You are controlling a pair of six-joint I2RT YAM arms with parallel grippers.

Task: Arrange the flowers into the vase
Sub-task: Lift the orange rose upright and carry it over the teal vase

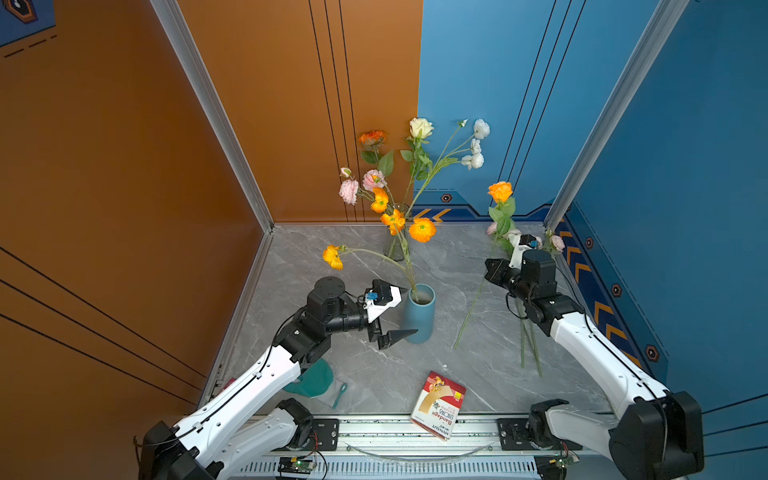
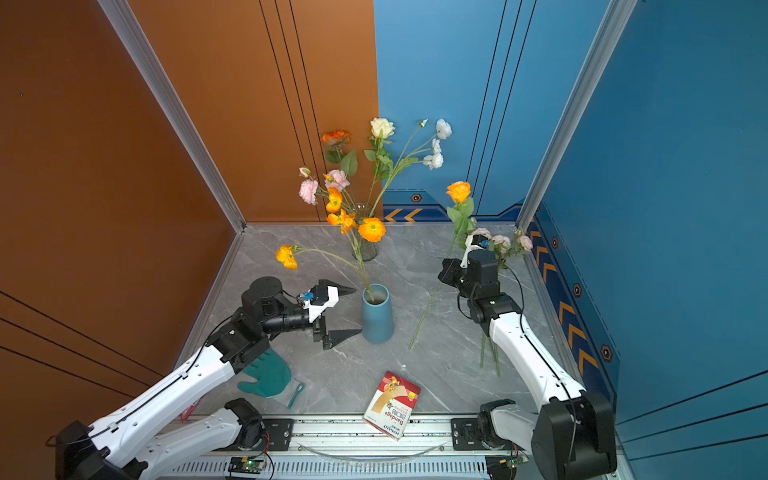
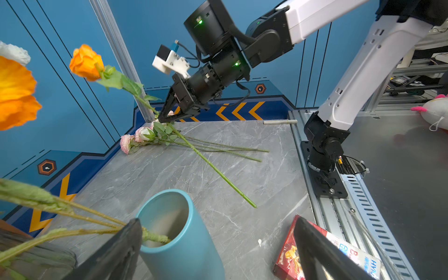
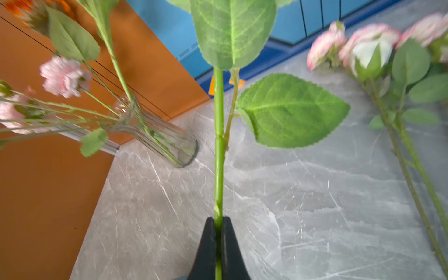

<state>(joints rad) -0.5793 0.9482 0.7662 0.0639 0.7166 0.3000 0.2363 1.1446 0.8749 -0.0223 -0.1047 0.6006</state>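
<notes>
While the rose stem (image 4: 219, 157) is clamped by the right gripper (image 4: 219, 221), the blue vase (image 1: 419, 316), unheld by the gaping left gripper (image 2: 358, 310), may be toppled by it.

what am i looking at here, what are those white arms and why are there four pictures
These are two robot arms, each ending in a two-fingered claw. Two pictures look down on the whole table from above, side by side like a pair of eyes. The other two come from small cameras on each arm's wrist.

The left claw is wide open beside the blue vase, which already holds orange poppies. The right claw is shut on the stem of an orange rose, with its bloom up in the air above the grey table.

A glass vase at the back holds more flowers. By the right arm, pink roses lie flat on the table. A bandage box and a green glove lie near the front edge.
</notes>
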